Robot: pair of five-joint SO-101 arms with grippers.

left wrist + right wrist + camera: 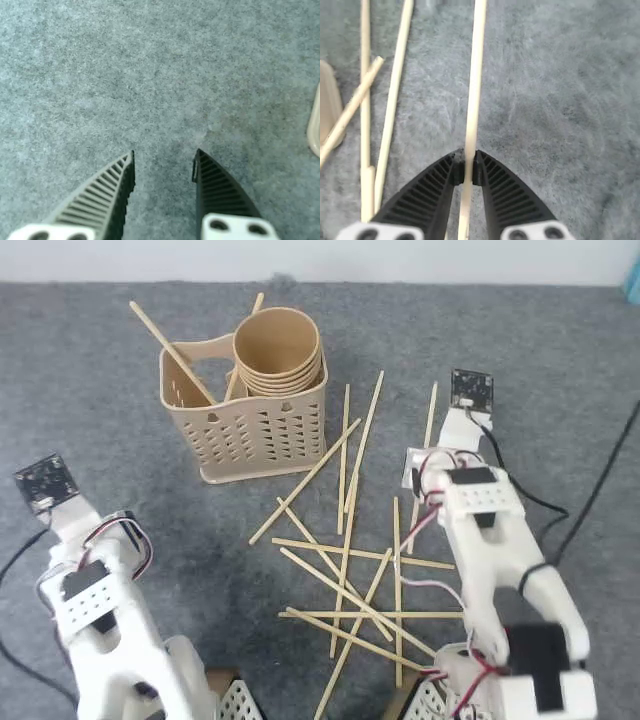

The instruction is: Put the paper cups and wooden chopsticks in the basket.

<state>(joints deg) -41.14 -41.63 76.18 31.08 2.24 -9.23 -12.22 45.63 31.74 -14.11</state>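
Right wrist view: the right jaws are closed on one wooden chopstick (474, 100), pinched at their very tips, with the stick running straight ahead of them. Other chopsticks (395, 100) lie off to one side. The left jaws stand apart, empty, over bare worktop (150, 75). So slight a pinch may let the stick swivel or slip when lifted, short of the basket (250, 445).
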